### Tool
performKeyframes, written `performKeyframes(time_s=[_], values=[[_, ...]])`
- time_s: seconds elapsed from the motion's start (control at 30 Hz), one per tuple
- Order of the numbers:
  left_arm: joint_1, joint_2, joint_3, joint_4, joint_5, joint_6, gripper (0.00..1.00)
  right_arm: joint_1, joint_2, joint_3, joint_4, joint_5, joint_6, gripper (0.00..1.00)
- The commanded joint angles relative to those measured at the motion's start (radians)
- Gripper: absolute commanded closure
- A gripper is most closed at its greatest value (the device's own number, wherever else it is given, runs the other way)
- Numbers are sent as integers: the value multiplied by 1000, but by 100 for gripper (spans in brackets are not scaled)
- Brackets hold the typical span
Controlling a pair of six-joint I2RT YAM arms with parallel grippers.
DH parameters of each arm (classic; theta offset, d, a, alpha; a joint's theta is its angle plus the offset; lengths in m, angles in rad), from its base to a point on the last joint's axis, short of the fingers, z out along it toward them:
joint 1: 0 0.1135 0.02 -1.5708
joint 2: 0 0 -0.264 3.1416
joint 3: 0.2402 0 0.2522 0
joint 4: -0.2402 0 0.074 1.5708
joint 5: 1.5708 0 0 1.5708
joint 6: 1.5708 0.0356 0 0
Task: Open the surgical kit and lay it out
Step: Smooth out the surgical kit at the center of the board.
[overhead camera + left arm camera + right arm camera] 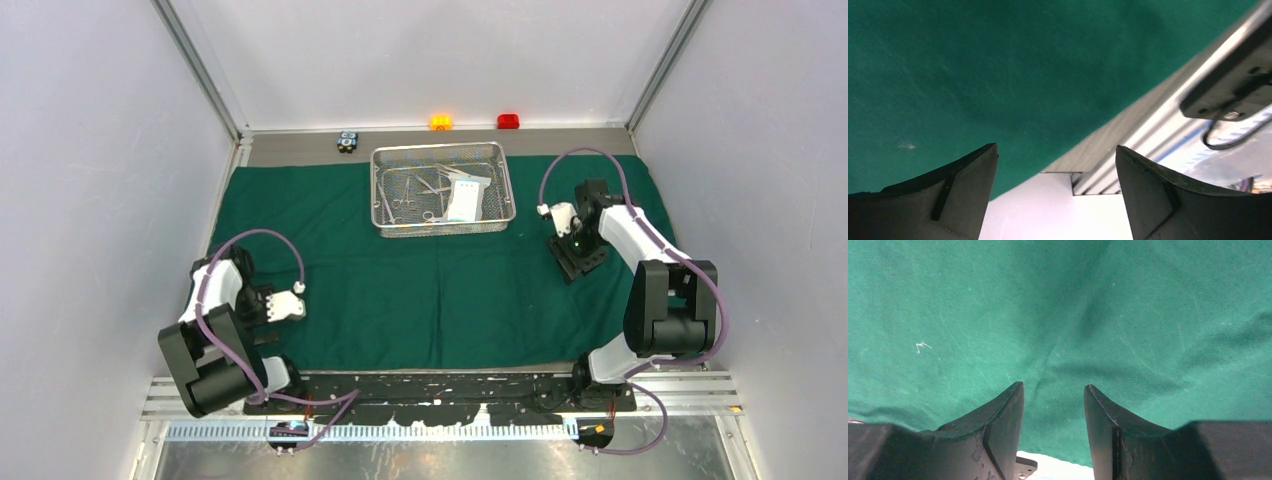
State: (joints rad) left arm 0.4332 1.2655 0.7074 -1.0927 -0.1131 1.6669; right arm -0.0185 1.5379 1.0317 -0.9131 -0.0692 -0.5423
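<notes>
On green cloth [420,290]: one mesh tray [443,229], one packet [462,200] inside; left gripper [1055,147], right gripper [1054,385] both released.

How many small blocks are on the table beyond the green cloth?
3: black-blue block left of the tray, orange block and red block against the back wall behind it. None looks hidden.

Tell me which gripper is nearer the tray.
Right. The right gripper hangs over the cloth just off the tray's right side. The left gripper is far off, at the cloth's near left edge.
</notes>
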Motion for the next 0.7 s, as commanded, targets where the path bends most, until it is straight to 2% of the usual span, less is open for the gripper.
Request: performKeyframes(time_s=[0.0, 0.33, 0.4, 0.67], values=[[27, 47, -28, 167, 3, 67, 11, 6, -32, -14, 19, 29, -10, 48], [115, 70, -103, 309, 72, 133, 19, 5, -6, -5, 19, 27, -1, 48], [123, 66, -109, 307, 90, 135, 26, 6, 2, 3, 16, 26, 2, 48], [127, 44, -10, 123, 189, 114, 69, 7, 25, 31, 9, 19, 14, 48]])
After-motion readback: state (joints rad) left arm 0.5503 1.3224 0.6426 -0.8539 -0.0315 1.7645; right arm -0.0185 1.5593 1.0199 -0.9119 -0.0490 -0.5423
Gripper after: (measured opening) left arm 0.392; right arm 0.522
